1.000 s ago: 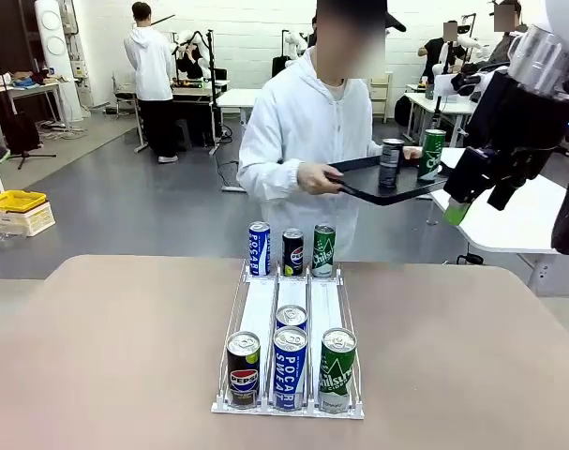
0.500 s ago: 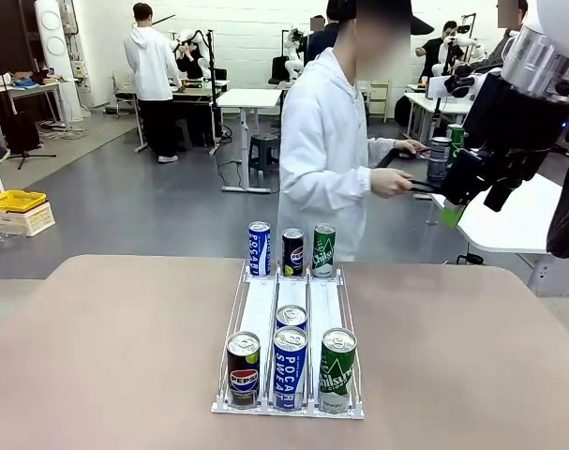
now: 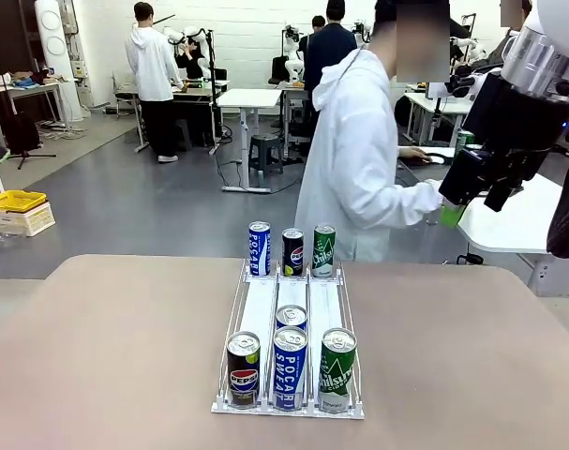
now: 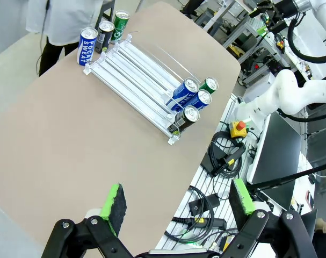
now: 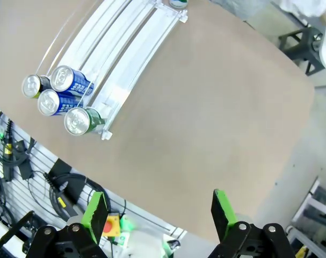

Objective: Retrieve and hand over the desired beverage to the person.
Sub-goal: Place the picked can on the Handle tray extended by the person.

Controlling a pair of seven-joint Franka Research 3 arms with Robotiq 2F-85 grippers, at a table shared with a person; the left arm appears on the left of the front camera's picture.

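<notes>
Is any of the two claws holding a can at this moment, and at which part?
No. The left claw and the right claw are both open and hold nothing, above the table.

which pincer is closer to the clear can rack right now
The right one. The right pincer hangs high, off the far right of the clear plastic three-lane can rack. The left pincer hovers high off the table's left side, open, farther from the rack.

A beige, round-cornered counter (image 3: 106, 356) carries a clear acrylic three-lane can rack (image 3: 289, 314) set near its middle. Just beyond the rack's far end, three upright cans stand side by side: a blue Pocari Sweat can (image 3: 259, 248), a black Pepsi can (image 3: 292, 252) and a green Chilsung can (image 3: 323, 250).
</notes>
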